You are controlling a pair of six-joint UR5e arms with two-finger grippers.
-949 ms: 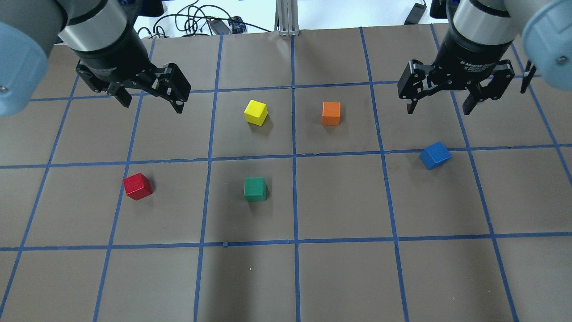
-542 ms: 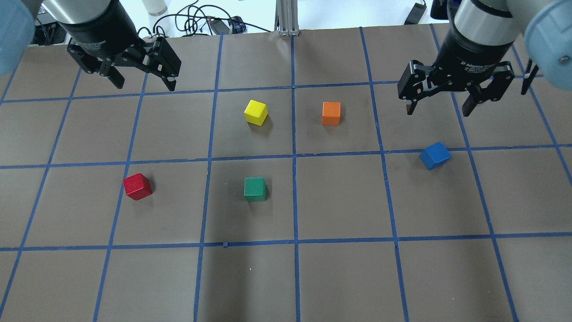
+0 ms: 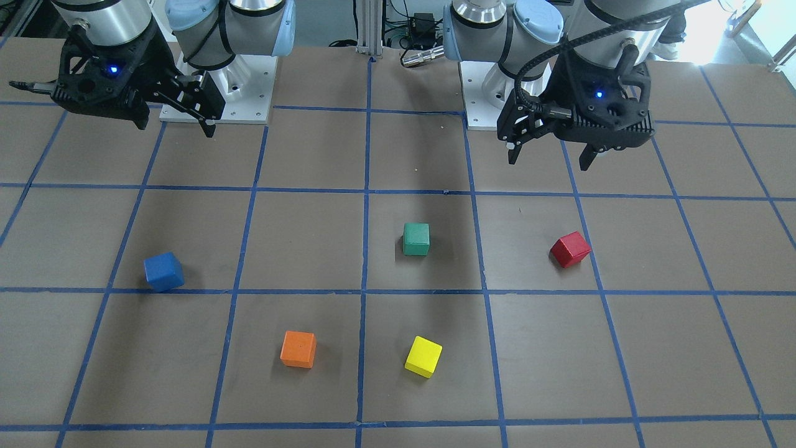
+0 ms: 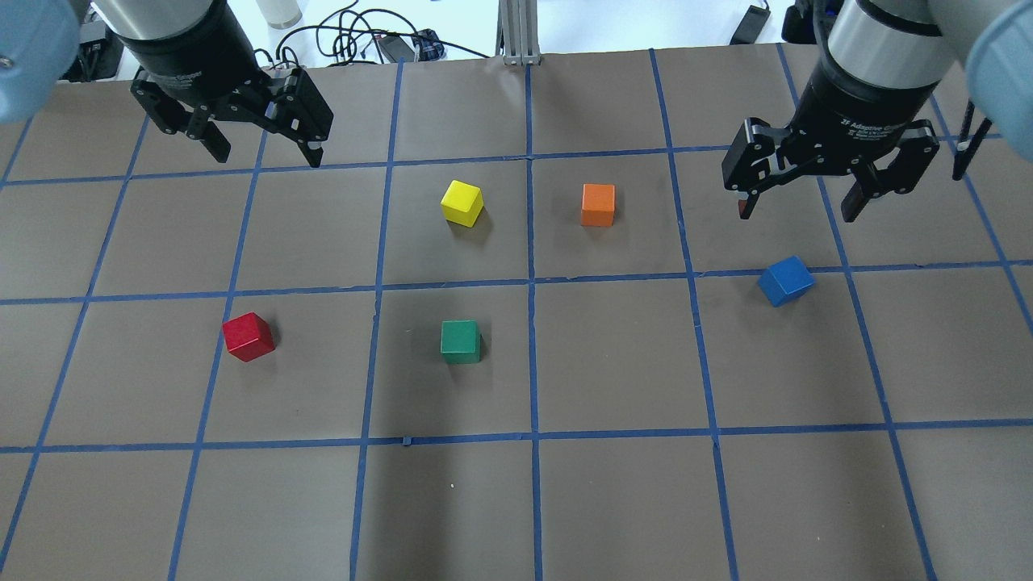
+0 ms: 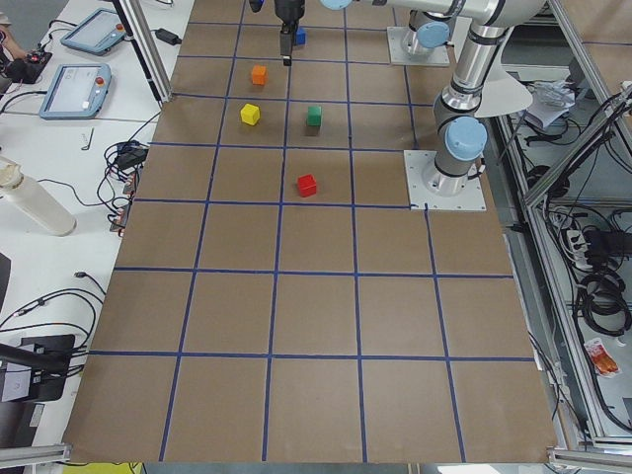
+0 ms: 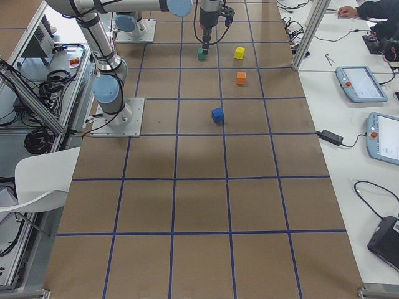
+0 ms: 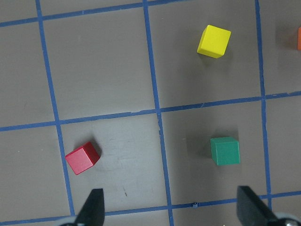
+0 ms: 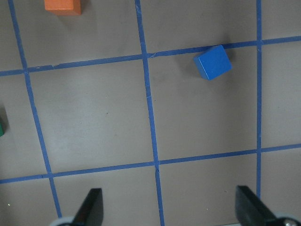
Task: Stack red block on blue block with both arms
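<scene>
The red block (image 4: 248, 336) lies on the brown mat at the left; it also shows in the front view (image 3: 570, 249) and the left wrist view (image 7: 83, 157). The blue block (image 4: 785, 280) lies at the right, also in the front view (image 3: 163, 272) and the right wrist view (image 8: 212, 62). My left gripper (image 4: 262, 153) is open and empty, high above the mat beyond the red block. My right gripper (image 4: 795, 206) is open and empty, above the mat just beyond the blue block.
A yellow cube (image 4: 462, 202), an orange cube (image 4: 598, 204) and a green cube (image 4: 461, 340) lie in the middle between the two task blocks. Blue tape lines grid the mat. Cables (image 4: 355, 36) lie past the far edge.
The left gripper moved slightly toward the far edge. The right gripper moved a little toward the blue block. The blocks have not moved.
</scene>
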